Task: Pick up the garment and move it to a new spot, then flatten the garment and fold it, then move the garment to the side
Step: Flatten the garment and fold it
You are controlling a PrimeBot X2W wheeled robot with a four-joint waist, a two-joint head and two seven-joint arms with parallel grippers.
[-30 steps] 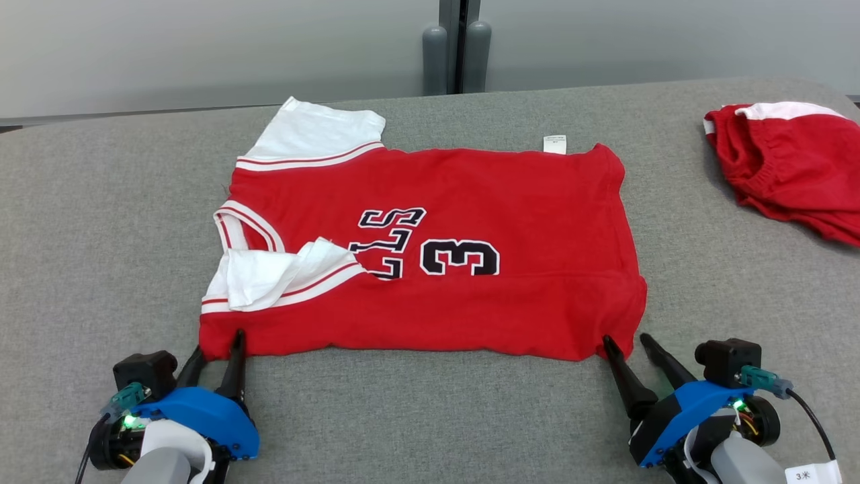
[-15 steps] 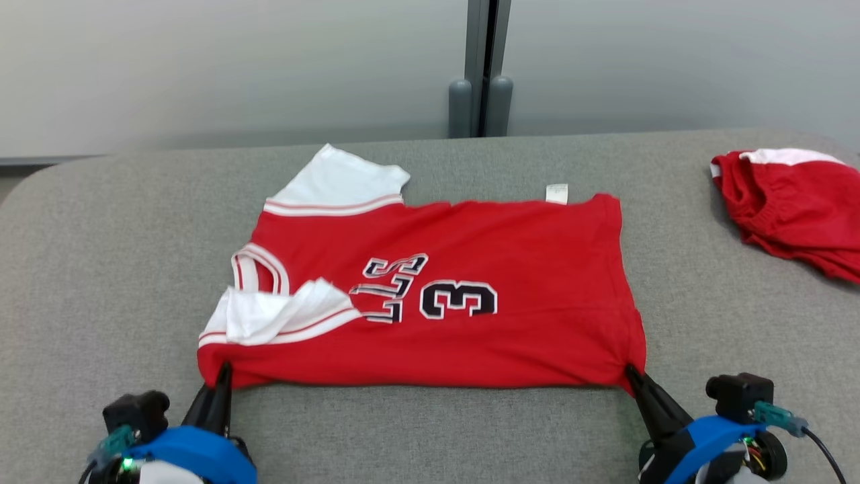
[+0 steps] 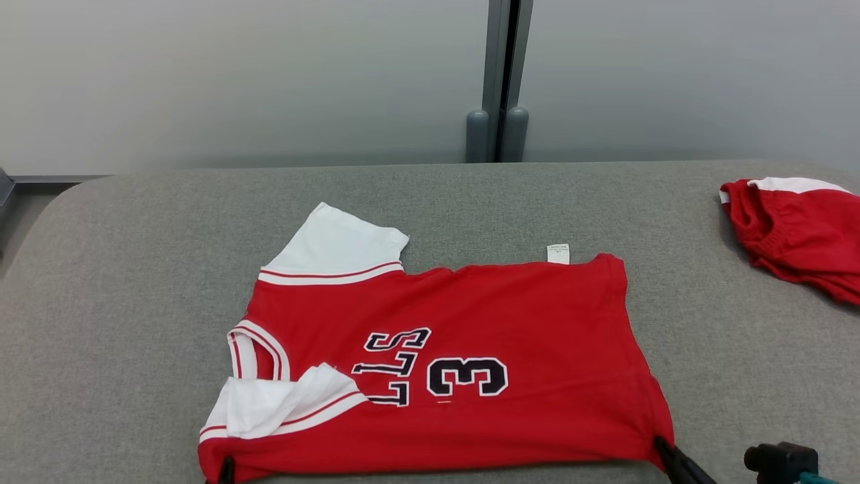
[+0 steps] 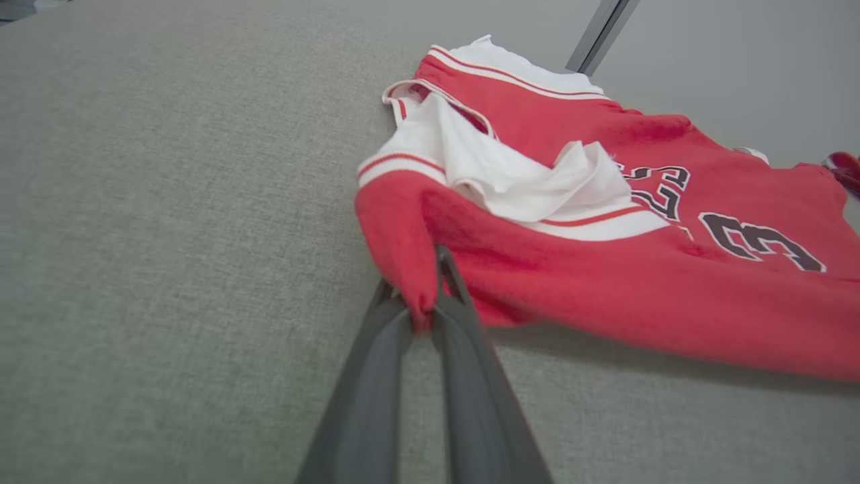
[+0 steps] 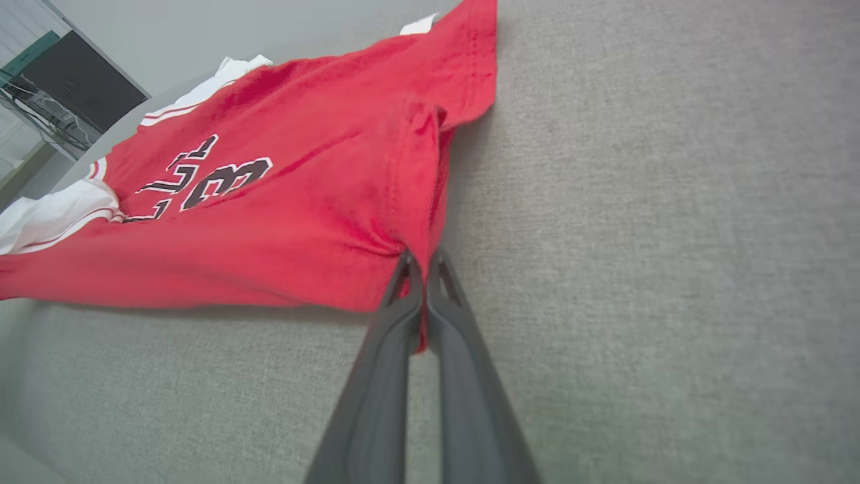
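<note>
closest to the robot, the left tool point(image 4: 418, 296) has its 2 dark fingers pressed together on the near corner of the jersey point(image 3: 470, 316) at its shoulder end, with a fold of red cloth pinched between them. the right tool point(image 5: 422, 262) is likewise closed, pinching the near corner at the hem end. between the 2 grips the near edge of the jersey runs fairly straight and looks a little raised, with a shadow on the grey desk point(image 3: 134, 269) under it. the rest of the jersey lies spread on the desk, collar toward the robot's left and hem toward its right, showing a black 3 and some letters. the near sleeve point(image 3: 282, 403), white with red stripes, is crumpled over onto the chest. farther back, the far sleeve point(image 3: 336, 245) lies flat on the desk, and a small white label point(image 3: 557, 253) pokes out from the far edge. well apart at the far right sits a red and white bundle point(image 3: 799, 228). behind the desk stands a pale wall point(image 3: 235, 81) with a grey post point(image 3: 500, 81).
</note>
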